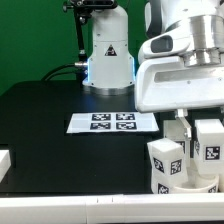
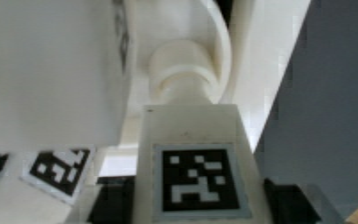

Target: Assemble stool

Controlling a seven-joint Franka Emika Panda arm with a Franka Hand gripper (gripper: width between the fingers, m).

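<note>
The white stool parts stand at the exterior view's lower right: three blocky tagged legs (image 1: 166,163) (image 1: 209,148) point up from the seat (image 1: 190,186), which is mostly hidden. My gripper (image 1: 181,122) hangs tilted over them. In the wrist view my gripper (image 2: 201,205) is shut on a white stool leg (image 2: 197,150). That leg carries a black-and-white tag, with a dark finger (image 2: 114,198) on each side of it. Its far end meets the curved white seat (image 2: 185,60). Another tagged part (image 2: 51,166) shows beside it.
The marker board (image 1: 113,122) lies flat on the black table, in the middle. My own arm's base (image 1: 108,60) stands behind it. A white block (image 1: 3,160) sits at the exterior view's left edge. The table's front edge runs close below the stool parts.
</note>
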